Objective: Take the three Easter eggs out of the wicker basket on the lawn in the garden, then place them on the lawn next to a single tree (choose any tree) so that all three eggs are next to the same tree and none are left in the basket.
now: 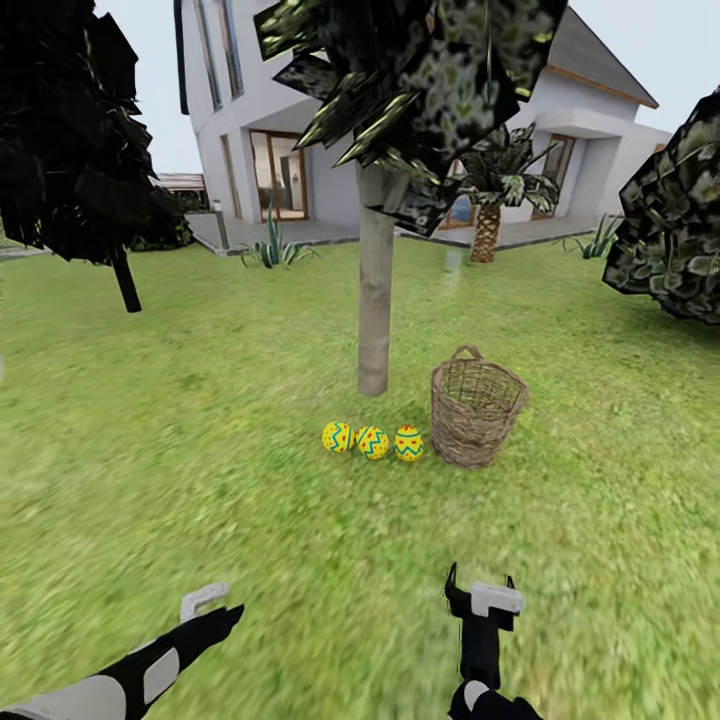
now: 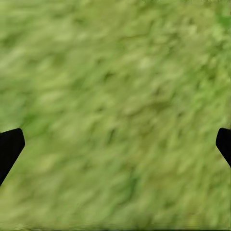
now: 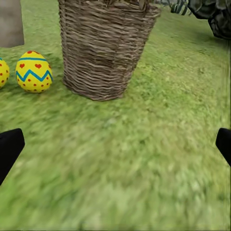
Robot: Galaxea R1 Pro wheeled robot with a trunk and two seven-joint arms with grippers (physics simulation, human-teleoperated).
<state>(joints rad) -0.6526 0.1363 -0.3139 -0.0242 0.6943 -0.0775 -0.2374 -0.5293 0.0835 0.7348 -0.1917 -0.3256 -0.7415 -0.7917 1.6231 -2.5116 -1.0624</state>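
basket (image 3: 103, 48) rim cropped, second egg (image 3: 2, 72) half cut off

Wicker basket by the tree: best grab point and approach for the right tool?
Probably the rim of the wicker basket, from above. It stands upright, mouth open, and its flared wall looks too wide to span. The small loop handle sits on the far rim, a harder reach. The near rim faces the right tool. Come down on the side away from the eggs.

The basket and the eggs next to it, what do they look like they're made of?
The wicker basket looks like open-woven brown wicker, matte, with visible interlaced strands. The three Easter eggs look smooth and painted, bright yellow with blue zigzag bands and red marks; whether they are plastic, wood or real shell cannot be told.
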